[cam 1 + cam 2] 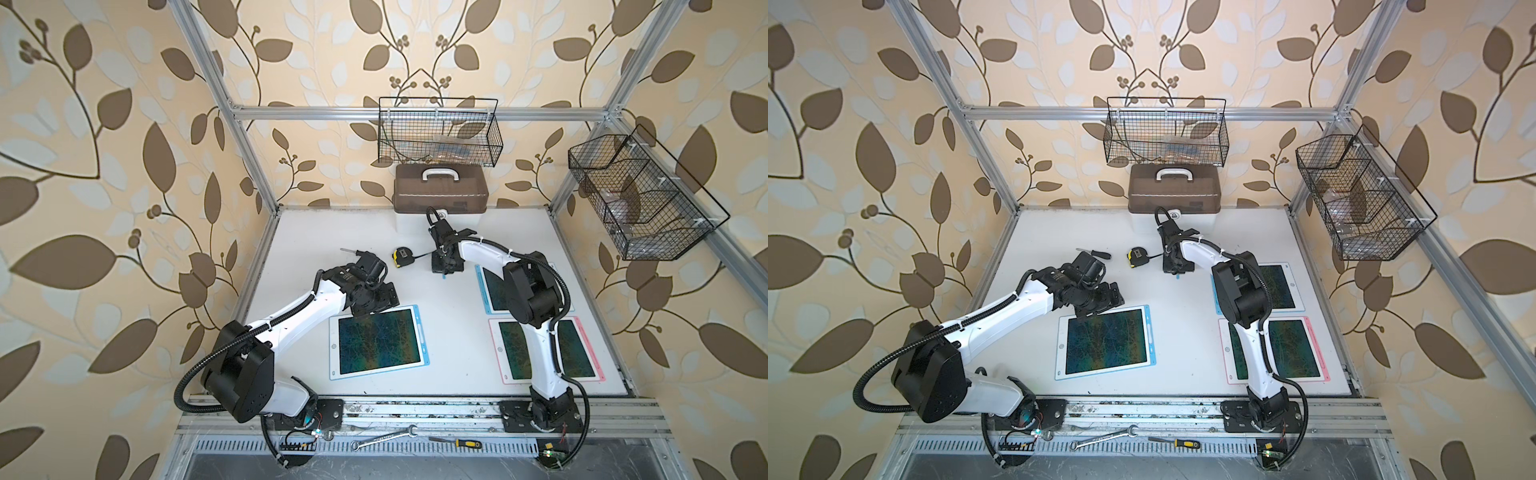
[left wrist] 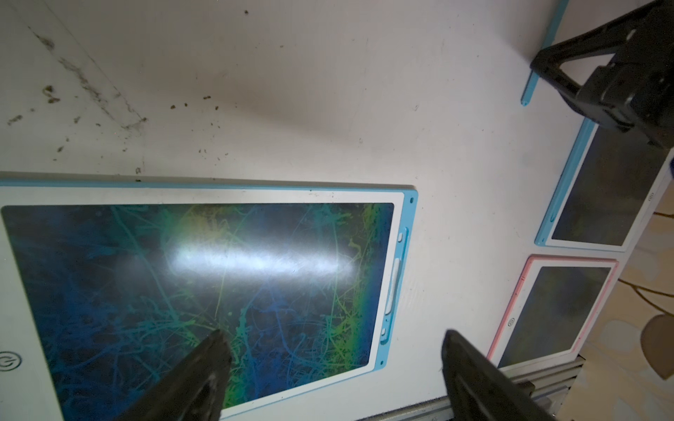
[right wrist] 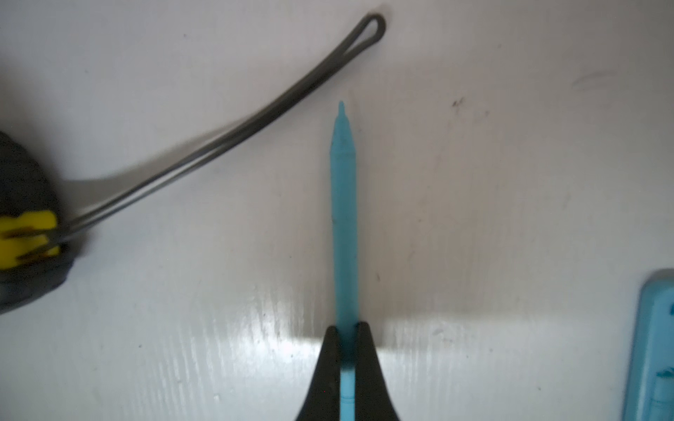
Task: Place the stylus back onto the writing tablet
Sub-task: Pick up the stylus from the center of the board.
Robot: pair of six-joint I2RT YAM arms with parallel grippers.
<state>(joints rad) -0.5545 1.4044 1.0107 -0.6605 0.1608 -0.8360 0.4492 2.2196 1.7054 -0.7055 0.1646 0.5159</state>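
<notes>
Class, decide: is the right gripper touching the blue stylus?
Touching. The right wrist view shows the right gripper shut on the blue stylus, fingers pressed against its sides, no gap.

Robot test cell, aluminium frame (image 1: 415, 113), wallpapered walls (image 1: 104, 166)

Tape measure (image 3: 29, 226) blurred and edge-cropped; far blue tablet (image 1: 494, 293) half under right arm (image 1: 528, 291).

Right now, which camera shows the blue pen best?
The right wrist view: the stylus fills it from tip to shaft, pinched between shut jaws. The left wrist view catches it thin and distant. In both top views the right arm mostly hides it.
</notes>
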